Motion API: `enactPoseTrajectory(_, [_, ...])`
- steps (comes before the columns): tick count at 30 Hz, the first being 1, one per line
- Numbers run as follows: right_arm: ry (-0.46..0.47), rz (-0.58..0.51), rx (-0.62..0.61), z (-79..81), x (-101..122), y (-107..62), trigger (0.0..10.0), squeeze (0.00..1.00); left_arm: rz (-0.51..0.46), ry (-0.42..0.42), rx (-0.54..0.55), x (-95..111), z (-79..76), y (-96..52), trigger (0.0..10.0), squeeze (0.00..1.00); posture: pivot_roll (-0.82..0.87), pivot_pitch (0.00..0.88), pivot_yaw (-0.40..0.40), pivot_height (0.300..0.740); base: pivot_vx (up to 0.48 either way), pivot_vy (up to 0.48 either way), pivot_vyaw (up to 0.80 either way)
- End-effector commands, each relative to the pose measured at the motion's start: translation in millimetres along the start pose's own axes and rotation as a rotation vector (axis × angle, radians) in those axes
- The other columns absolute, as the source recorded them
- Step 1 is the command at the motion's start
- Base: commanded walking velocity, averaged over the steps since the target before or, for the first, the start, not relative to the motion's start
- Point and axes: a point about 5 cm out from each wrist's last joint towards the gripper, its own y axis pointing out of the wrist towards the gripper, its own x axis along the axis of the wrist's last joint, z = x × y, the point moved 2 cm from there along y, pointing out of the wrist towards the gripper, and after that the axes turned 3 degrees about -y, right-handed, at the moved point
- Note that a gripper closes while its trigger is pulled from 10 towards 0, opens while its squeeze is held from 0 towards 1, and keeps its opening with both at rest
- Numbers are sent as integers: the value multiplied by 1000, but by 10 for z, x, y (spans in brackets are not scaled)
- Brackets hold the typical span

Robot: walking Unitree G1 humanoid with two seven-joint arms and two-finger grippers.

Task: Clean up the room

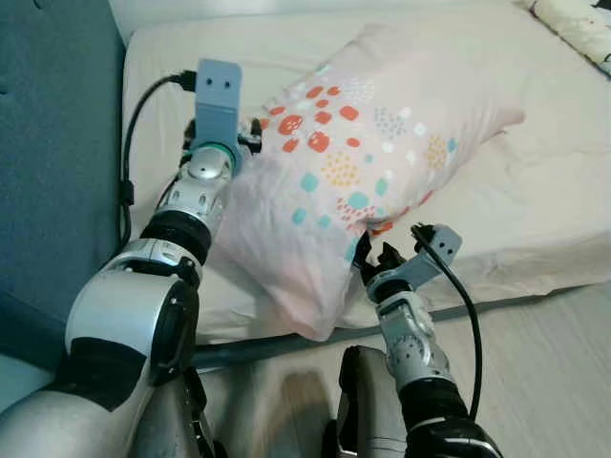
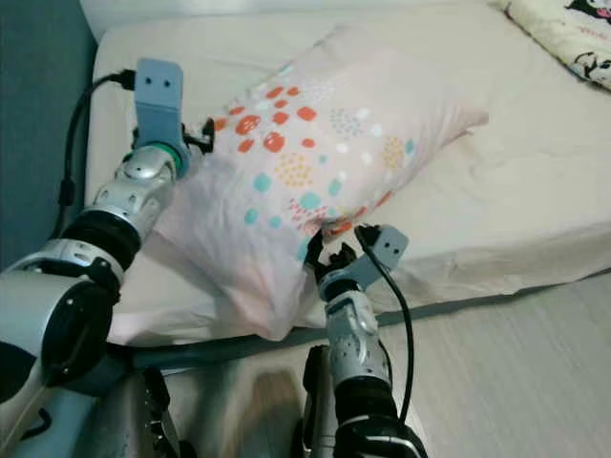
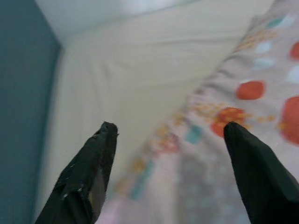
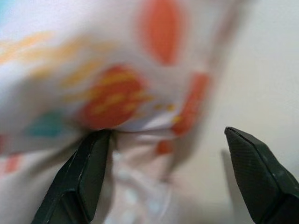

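A pale pink pillow [image 1: 353, 143] with red, teal and yellow dots lies slanted on the cream bed [image 1: 535, 191], its near corner hanging over the mattress edge. My left gripper [image 3: 170, 128] is at the pillow's left edge, open, with the edge of the pillowcase lying between its fingers [image 3: 88, 172]. My right gripper [image 1: 377, 258] is at the pillow's lower right edge by the mattress side. It is open too, and one finger [image 4: 86, 172] touches the fabric.
A blue-grey upholstered panel [image 1: 57, 143] rises along the bed's left side. Light wood floor [image 1: 544, 363] lies to the right below the mattress. A patterned cloth [image 1: 578, 24] sits at the bed's far right corner. Black cables [image 1: 129, 143] run along my arms.
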Motion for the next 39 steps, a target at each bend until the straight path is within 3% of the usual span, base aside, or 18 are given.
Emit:
enactPoseTrajectory(1, [2, 16, -96, -150, -57, -33, 10000, 0, -11, 78, 13, 17, -35, -4, 10000, 0, -101, 166, 61, 527, 0, 0, 0])
enactPoseTrajectory(2, [-29, -14, -110, -201, 13, -32, 10000, 0, -20, 180, 14, 15, -71, -11, 10000, 0, -109, 170, 63, 527, 0, 0, 0])
enactPoseTrajectory(3, [-54, -48, -55, -128, 109, -13, 10000, 0, -28, 283, 34, -4, -87, -20, 10000, 0, -114, 174, 65, 527, 0, 0, 0])
enactPoseTrajectory(4, [-54, -48, -55, -128, 109, -13, 10000, 0, -28, 283, 34, -4, -87, -20, 10000, 0, -114, 174, 65, 527, 0, 0, 0])
enactPoseTrajectory(5, [-100, -109, 123, 191, 295, 14, 10000, 0, -35, 432, 65, -66, -131, -46, 10000, 0, -124, 182, 66, 527, 0, 0, 0])
enactPoseTrajectory(8, [-118, -142, 274, 513, 416, 12, 10000, 0, -44, 549, 80, -140, -208, -83, 10000, 0, -128, 187, 62, 527, 0, 0, 0])
enactPoseTrajectory(10, [-118, -144, 286, 553, 428, 11, 10000, 0, -49, 564, 83, -150, -223, -90, 10000, 0, -128, 187, 62, 527, 0, 0, 0])
enactPoseTrajectory(11, [-105, -141, 307, 665, 450, 56, 10000, 0, -49, 692, -22, -279, -397, -141, 10000, 0, -124, 190, 58, 527, 0, 0, 0])
enactPoseTrajectory(13, [-95, -135, 315, 730, 456, 103, 10000, 0, -33, 801, -154, -440, -554, -204, 10000, 0, -122, 189, 59, 527, 0, 0, 0])
enactPoseTrajectory(15, [-96, -126, 307, 732, 449, 133, 10000, 0, -15, 855, -240, -540, -627, -243, 10000, 0, -117, 191, 57, 527, 0, 0, 0])
enactPoseTrajectory(17, [-109, -107, 246, 662, 440, 209, 10000, 0, 1, 951, -382, -699, -718, -312, 10000, 0, -113, 191, 57, 527, 0, 0, 0])
enactPoseTrajectory(18, [-117, -96, 168, 543, 448, 262, 10000, 0, 13, 993, -488, -797, -768, -363, 10000, 0, -85, 187, 55, 527, 0, 0, 0])
enactPoseTrajectory(19, [-117, -96, 168, 543, 448, 262, 10000, 0, 13, 993, -488, -797, -768, -363, 10000, 0, -85, 187, 55, 527, 0, 0, 0])
enactPoseTrajectory(22, [-143, -100, -53, 131, 565, 324, 10000, 0, 75, 1004, -777, -1030, -837, -515, 10000, 0, -70, 183, 53, 527, 0, 0, 0])
enactPoseTrajectory(27, [-148, -119, -81, 48, 636, 324, 10000, 0, 92, 983, -821, -1066, -827, -540, 10000, 0, -62, 178, 52, 527, 0, 0, 0])
enactPoseTrajectory(29, [-200, -227, -185, -254, 985, 294, 10000, 0, 132, 947, -957, -1214, -792, -644, 10000, 0, -59, 168, 51, 527, 0, 0, 0])
enactPoseTrajectory(31, [-240, -298, -253, -449, 1227, 246, 10000, 0, 149, 942, -1046, -1330, -777, -736, 10000, 0, -61, 163, 54, 527, 0, 0, 0])
enactPoseTrajectory(39, [-331, -372, -318, -676, 1518, 189, 10000, 0, 172, 906, -1162, -1531, -718, -900, 10000, 0, -70, 162, 62, 527, 0, 0, 0])
